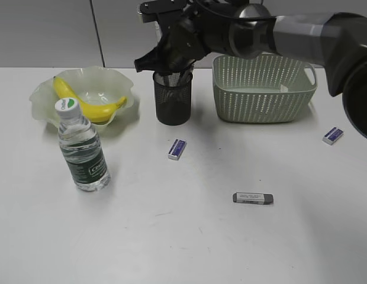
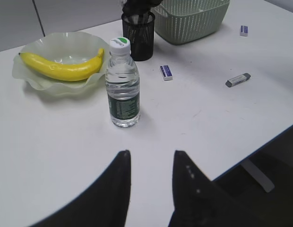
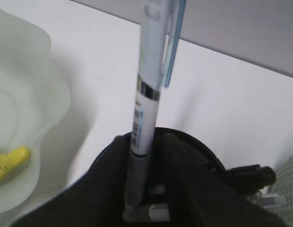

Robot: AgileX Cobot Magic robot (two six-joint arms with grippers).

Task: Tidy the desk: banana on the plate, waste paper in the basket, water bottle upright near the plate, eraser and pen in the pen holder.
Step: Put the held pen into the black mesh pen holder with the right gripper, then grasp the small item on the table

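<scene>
My right gripper (image 3: pixel 142 139) hangs over the black mesh pen holder (image 1: pixel 173 100). A light blue pen (image 3: pixel 149 94) stands between its fingers, tip down inside the cup. The jaws stand slightly apart, with a gap beside the pen. The banana (image 1: pixel 97 109) lies in the green wavy plate (image 1: pixel 44 97). In front of the plate the water bottle (image 1: pixel 83 151) stands upright. A blue-and-white eraser (image 1: pixel 177 149) lies before the pen holder. My left gripper (image 2: pixel 151 156) is open over bare desk, empty. The waste paper is in the green basket.
The green perforated basket (image 1: pixel 263 89) stands right of the pen holder. A second small eraser (image 1: pixel 332 135) lies at the far right, and a grey flat bar (image 1: pixel 253 198) lies in the middle front. The desk's front edge (image 2: pixel 260 142) runs close to my left gripper.
</scene>
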